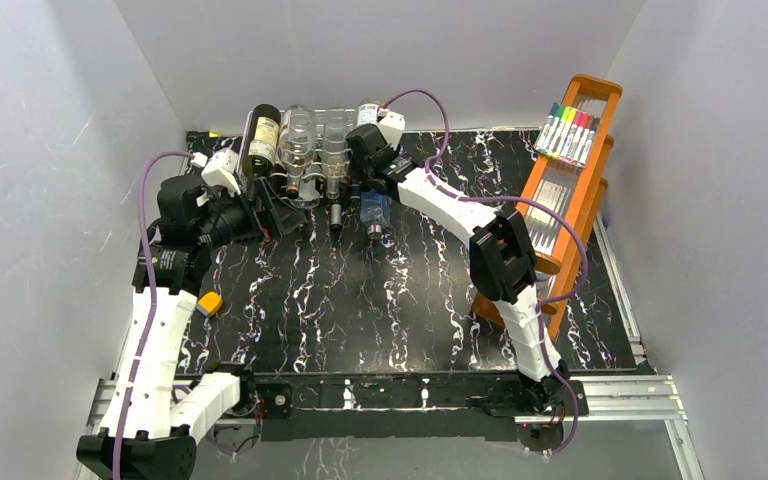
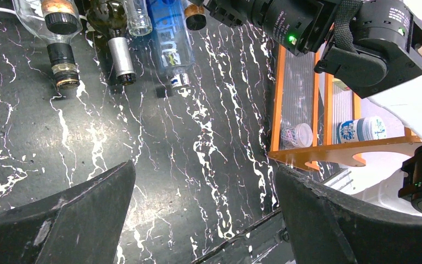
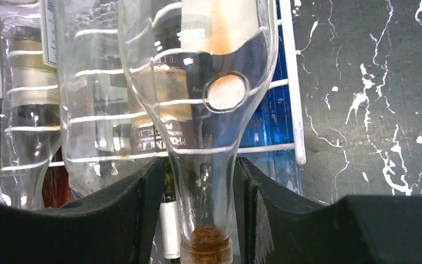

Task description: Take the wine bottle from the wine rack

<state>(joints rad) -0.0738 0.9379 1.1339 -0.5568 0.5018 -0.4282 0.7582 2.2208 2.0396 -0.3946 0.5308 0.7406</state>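
Note:
The wine rack (image 1: 307, 178) of thin white wire stands at the back of the table with several bottles lying in it. Its wires also show in the right wrist view (image 3: 287, 82). My right gripper (image 1: 362, 152) is at the rack's right end. In the right wrist view it (image 3: 200, 168) is part open around the neck of a clear, corked wine bottle (image 3: 209, 137) that lies in the rack. That bottle's corked mouth shows in the left wrist view (image 2: 195, 21). My left gripper (image 1: 282, 215) is open and empty in front of the rack's left end, above bare table (image 2: 203, 187).
A dark bottle with a cream label (image 1: 262, 140), clear bottles (image 1: 300, 148) and a blue bottle (image 1: 374, 208) fill the rack, necks toward me. A tall orange wooden rack (image 1: 572, 195) with coloured markers (image 1: 567, 130) stands at the right. The table is black marble (image 1: 380, 300).

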